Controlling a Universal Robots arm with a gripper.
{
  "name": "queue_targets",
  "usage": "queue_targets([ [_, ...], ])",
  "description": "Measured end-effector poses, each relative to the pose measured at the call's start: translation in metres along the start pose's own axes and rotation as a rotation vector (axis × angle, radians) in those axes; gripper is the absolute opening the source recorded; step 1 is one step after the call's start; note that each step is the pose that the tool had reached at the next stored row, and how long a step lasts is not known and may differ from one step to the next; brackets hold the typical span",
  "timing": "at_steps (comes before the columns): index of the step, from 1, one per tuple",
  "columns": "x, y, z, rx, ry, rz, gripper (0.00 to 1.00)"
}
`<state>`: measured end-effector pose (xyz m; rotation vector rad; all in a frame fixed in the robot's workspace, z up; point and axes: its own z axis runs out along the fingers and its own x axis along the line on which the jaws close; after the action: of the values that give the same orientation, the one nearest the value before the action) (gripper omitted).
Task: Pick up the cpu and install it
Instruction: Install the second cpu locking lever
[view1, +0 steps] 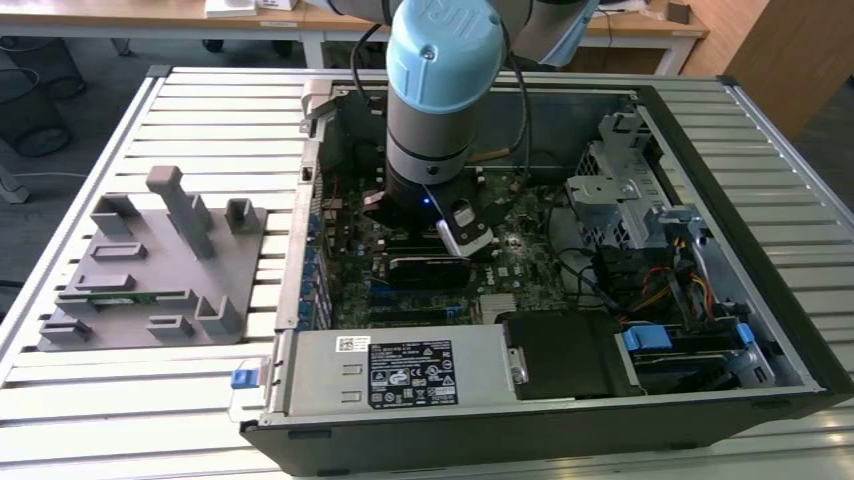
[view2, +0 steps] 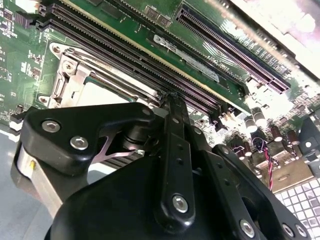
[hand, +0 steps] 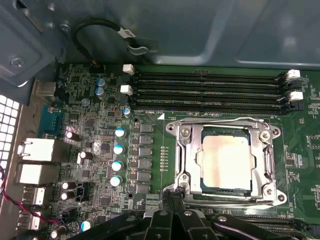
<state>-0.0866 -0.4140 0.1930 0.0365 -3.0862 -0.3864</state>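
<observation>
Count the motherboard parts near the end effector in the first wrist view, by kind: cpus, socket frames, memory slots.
cpu: 1
socket frame: 1
memory slots: 4
Total: 6

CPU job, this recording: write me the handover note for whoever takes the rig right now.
Gripper: fingers together and empty, tips low over the motherboard at the edge of the socket frame.
CPU: lies flat and square in the socket frame's opening, pale metal top up; in the second wrist view it sits just beyond the gripper.
Arm: reaches down into the open computer case; the grey fixture sits beside the case.
Done: chip picked and placed in the socket.
Left: whether the frame is latched cannot be told.
</observation>
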Motion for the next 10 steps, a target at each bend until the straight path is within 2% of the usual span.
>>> queue_targets([
  [10, 0.0024, 0.0011, 0.0016, -0.0092, -0.0003, 0.0, 0.11],
])
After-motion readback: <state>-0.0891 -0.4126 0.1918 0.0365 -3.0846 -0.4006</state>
